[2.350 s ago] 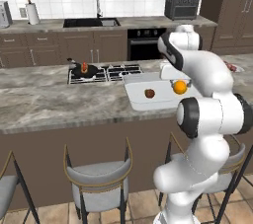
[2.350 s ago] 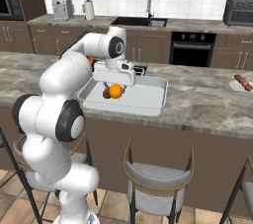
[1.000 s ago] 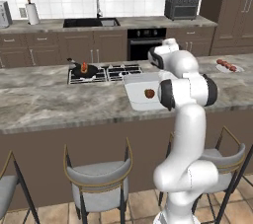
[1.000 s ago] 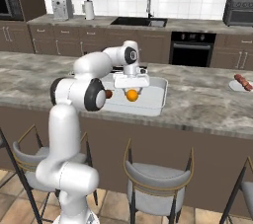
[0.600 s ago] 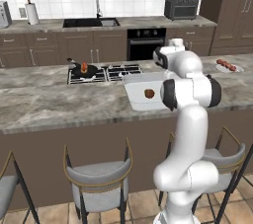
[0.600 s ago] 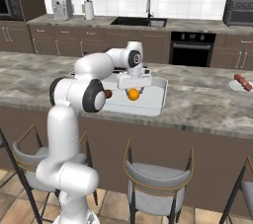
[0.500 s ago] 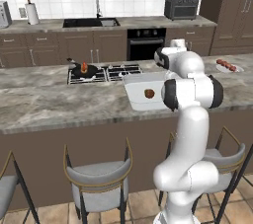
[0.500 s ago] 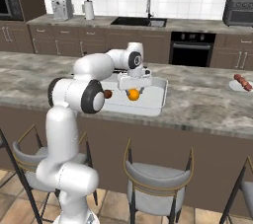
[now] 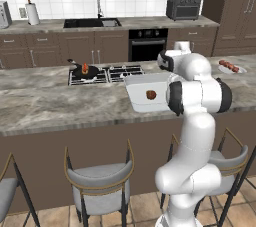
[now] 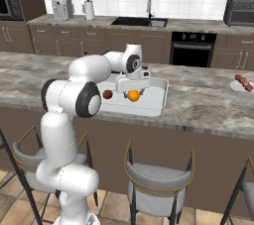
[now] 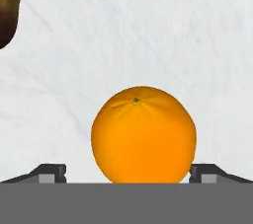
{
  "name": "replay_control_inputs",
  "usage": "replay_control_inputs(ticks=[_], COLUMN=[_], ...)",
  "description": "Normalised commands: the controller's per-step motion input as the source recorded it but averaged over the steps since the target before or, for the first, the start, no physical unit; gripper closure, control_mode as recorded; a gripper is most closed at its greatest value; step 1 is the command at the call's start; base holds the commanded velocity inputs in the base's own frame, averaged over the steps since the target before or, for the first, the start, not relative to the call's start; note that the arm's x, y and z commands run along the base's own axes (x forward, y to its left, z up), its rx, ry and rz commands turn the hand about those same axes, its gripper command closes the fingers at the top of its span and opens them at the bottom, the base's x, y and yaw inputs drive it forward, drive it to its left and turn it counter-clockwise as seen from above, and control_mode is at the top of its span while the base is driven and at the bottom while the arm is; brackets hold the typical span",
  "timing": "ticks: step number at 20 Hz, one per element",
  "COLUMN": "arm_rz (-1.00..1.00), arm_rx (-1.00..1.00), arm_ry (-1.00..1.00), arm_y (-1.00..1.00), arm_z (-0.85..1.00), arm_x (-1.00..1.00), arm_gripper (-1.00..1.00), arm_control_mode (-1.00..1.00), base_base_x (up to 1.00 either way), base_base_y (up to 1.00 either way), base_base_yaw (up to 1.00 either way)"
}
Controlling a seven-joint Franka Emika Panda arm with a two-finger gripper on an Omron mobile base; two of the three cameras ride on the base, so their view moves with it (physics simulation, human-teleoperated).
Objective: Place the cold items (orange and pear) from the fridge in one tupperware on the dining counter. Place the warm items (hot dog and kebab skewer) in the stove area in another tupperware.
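Observation:
The orange (image 11: 143, 136) lies on the white floor of the tupperware (image 10: 159, 101) on the dining counter. My gripper (image 11: 128, 172) hangs right over the orange, open, with a dark fingertip (image 11: 49, 172) wide on each side of the fruit. From the right base view the gripper (image 10: 132, 88) sits just above the orange (image 10: 133, 95). A brownish pear (image 10: 107, 94) lies in the same tupperware (image 9: 145, 82), to the left of the orange; the pear (image 9: 151, 94) shows from the other side too, and its edge (image 11: 7, 11) is at the hand view's top left.
A dark pan (image 9: 84, 72) with a small reddish item stands on the stove set into the counter. A plate (image 10: 242, 86) with reddish food sits at the counter's far right. Bar stools (image 9: 100, 183) line the counter's near side.
The jaws have spread wide and let go of the orange, which now rests in the tupperware. The arm has moved, but hardly at all of late.

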Motion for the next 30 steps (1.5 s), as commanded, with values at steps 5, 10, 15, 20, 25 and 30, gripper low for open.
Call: replay_control_inputs(ticks=[5,10,15,20,25,30], arm_rz=[-0.03,-0.15,-0.23,-0.14,-0.08,-0.03], arm_rx=[0.00,-0.04,-0.05,-0.03,-0.02,0.00], arm_ry=[-0.14,-0.36,-0.31,-0.11,-0.02,0.00], arm_y=[0.17,0.09,0.14,0.19,0.19,0.13], arm_z=[0.25,0.31,0.30,0.35,0.35,0.37], arm_x=[-0.25,-0.40,-0.54,-0.52,-0.43,-0.35], arm_gripper=[-1.00,-1.00,-1.00,-1.00,-1.00,-1.00], arm_control_mode=[-1.00,-1.00,-1.00,-1.00,-1.00,-1.00], base_base_x=[0.00,0.00,0.00,0.00,0.00,0.00], base_base_y=[0.00,0.00,0.00,0.00,0.00,0.00], base_base_yaw=[0.00,0.00,0.00,0.00,0.00,0.00])
